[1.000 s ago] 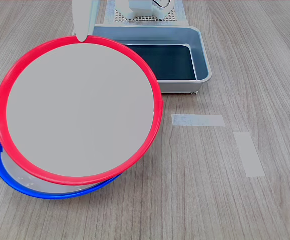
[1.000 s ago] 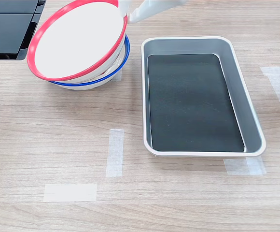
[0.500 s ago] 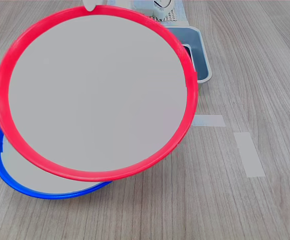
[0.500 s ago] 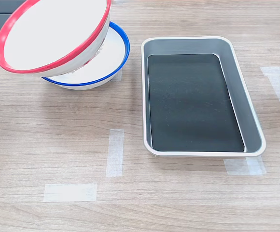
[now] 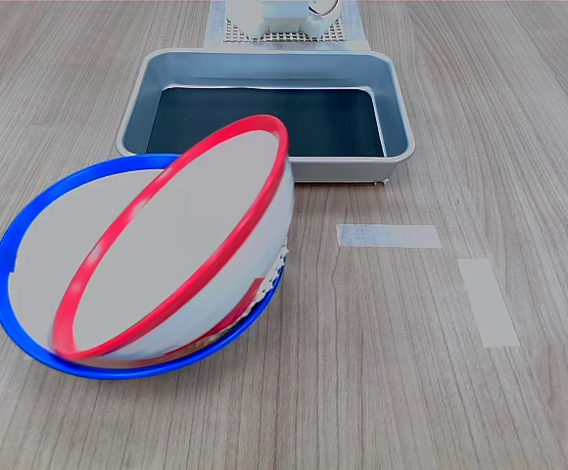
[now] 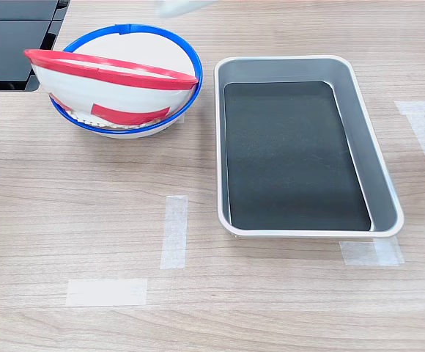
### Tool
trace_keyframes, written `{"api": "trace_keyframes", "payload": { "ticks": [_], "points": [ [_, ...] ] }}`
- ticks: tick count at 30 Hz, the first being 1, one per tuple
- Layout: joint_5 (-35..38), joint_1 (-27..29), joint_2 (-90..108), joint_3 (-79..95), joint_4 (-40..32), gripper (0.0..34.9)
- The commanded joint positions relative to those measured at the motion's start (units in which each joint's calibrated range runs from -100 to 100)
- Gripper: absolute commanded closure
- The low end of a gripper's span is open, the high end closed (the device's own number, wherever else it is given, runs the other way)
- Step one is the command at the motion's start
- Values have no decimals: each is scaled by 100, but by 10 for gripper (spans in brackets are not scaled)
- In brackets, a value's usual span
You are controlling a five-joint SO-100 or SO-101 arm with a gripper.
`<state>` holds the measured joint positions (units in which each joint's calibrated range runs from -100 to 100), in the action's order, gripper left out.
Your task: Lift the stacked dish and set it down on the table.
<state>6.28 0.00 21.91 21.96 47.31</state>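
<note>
In the first exterior view the stacked dish (image 5: 181, 245) sits steeply tilted inside the blue-rimmed bowl (image 5: 29, 225), its high rim edge toward one o'clock near the tray (image 5: 402, 137); no hand shows here. In the second exterior view the dish (image 6: 110, 77) leans in the bowl on the tabletop (image 6: 88, 220), and a pale blur at twelve o'clock may be the hand (image 6: 179, 7), above and apart; I cannot tell whether it is open or closed.

I see the round red-rimmed dish (image 5: 264, 220) and blue-rimmed bowl (image 6: 190, 59) as smooth, glossy plastic. The grey rectangular tray (image 5: 402, 117) looks like matt brushed metal, and the wood-grain table (image 6: 88, 213) looks matt.
</note>
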Motion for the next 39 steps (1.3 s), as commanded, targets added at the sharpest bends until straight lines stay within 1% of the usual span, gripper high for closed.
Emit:
{"api": "trace_keyframes", "payload": {
  "ticks": [1,3,5,8,9,13,14,17,21,23,26,29,33,35,39],
  "points": [
    [230,99,-29,84,168,346],
    [337,259,-89,266,251,289],
    [435,409,-182,385,399,259],
    [449,569,-362,449,531,191],
    [420,607,-430,421,531,176],
    [161,692,-711,203,672,148],
    [59,682,-822,84,804,147],
    [-220,673,-1061,-198,911,150],
    [-957,664,-1462,-562,919,162],
    [-1407,654,-1590,-662,804,181],
    [-1846,532,-1641,-589,341,180],
    [-2022,372,-1769,-526,119,170],
    [-2183,296,-1999,-398,-96,163],
    [-2198,259,-2050,-407,119,154],
    [-2164,381,-1803,-680,944,149]
  ]
}}
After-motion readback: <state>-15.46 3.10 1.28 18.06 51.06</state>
